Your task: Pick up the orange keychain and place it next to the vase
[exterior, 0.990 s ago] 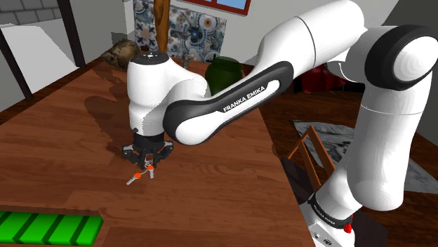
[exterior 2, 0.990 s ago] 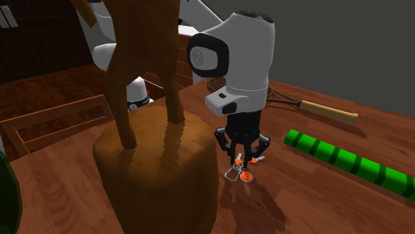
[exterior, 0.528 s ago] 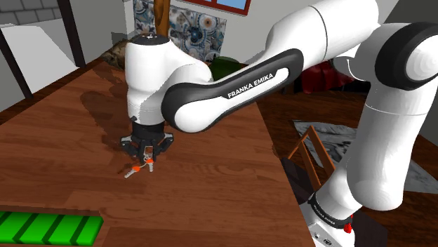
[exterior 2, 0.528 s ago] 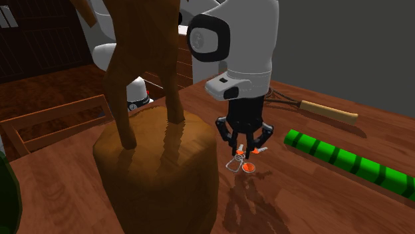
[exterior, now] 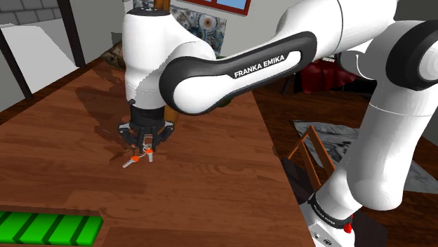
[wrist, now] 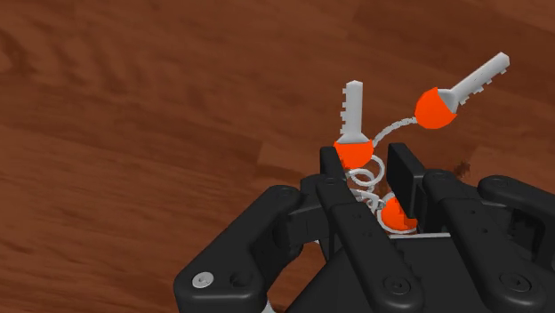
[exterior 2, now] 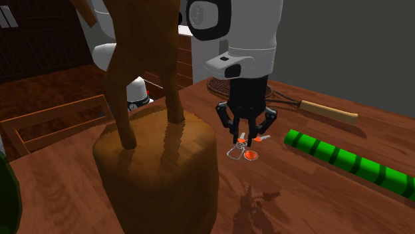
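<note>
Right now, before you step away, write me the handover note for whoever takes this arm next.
Gripper: jaws shut on the orange keychain, clasping its wire ring.
Keychain: off the wooden table, with its shadow lying apart below it.
Brown vase: on the same table, close beside the gripper in the second exterior view.
Done: grasp and lift.
Left: carry it over, set it down next to the vase, release.
</note>
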Robot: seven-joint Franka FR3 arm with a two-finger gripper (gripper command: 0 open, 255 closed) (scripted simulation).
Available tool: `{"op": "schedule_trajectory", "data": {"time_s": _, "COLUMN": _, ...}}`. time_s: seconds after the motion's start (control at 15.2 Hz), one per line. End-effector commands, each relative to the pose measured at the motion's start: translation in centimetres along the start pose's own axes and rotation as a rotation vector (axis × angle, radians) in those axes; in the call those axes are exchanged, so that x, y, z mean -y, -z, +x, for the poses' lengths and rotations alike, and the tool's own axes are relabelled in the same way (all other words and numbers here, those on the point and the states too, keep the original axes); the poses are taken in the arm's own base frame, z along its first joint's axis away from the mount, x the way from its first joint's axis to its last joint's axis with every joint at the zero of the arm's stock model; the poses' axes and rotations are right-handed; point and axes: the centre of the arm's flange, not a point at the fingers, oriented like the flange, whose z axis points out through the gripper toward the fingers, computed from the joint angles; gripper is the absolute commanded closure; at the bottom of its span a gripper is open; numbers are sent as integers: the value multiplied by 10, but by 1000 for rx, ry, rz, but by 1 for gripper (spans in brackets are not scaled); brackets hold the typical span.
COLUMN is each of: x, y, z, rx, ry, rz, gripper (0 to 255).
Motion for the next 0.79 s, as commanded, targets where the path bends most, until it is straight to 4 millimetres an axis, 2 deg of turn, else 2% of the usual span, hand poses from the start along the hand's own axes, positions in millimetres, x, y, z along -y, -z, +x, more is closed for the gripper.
{"op": "schedule_trajectory", "data": {"time_s": 0.0, "x": 1, "y": 12, "z": 0, "rx": 0, "ry": 0, "rz": 0, "gripper": 255}}
{"op": "schedule_trajectory", "data": {"time_s": 0.73, "x": 3, "y": 70, "z": 4, "rx": 0, "ry": 0, "rz": 0, "gripper": 255}}
